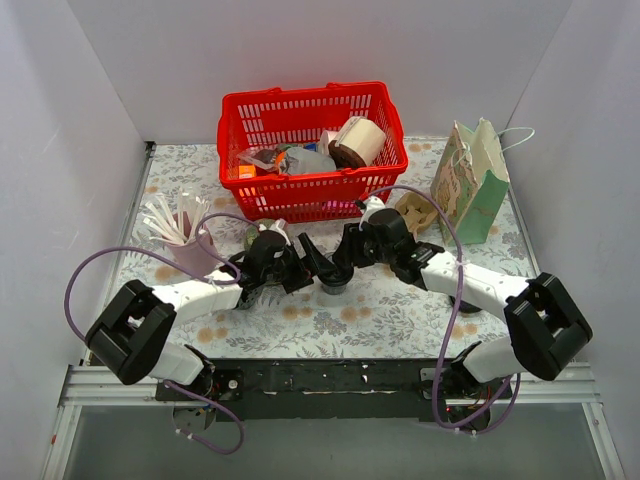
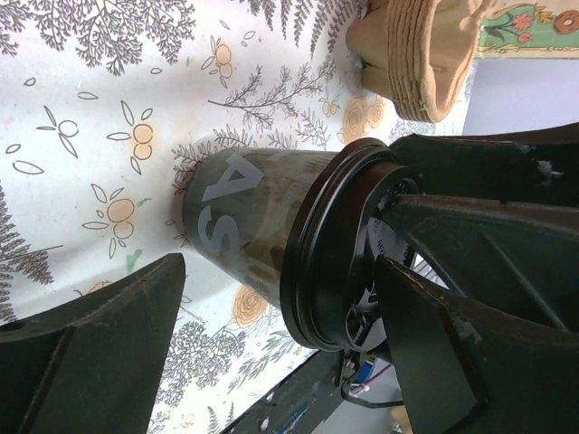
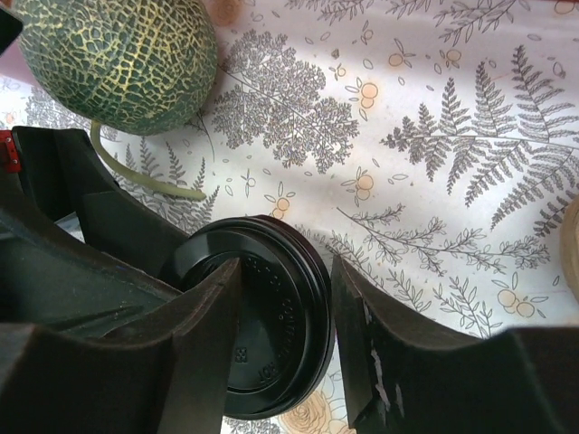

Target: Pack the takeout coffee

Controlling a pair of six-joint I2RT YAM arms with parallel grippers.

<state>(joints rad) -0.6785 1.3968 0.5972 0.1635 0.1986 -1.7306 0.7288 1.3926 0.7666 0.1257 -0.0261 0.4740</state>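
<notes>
Flanking the coffee cup [image 1: 335, 287], left tool [image 1: 311, 264] and right tool [image 1: 343, 260].

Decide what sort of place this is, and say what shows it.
Probably a robot test booth staged as a shop counter: plain white walls box in a floral cloth, a red basket of goods and a paper bag.

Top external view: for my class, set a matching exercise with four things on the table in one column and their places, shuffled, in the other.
Things:
1. red basket
2. paper bag
3. coffee cup
4. pink cup of white cutlery

Places:
A. near the middle
B. far right
C. far middle
D. left side

Pairs: 1-C, 2-B, 3-A, 4-D
</notes>
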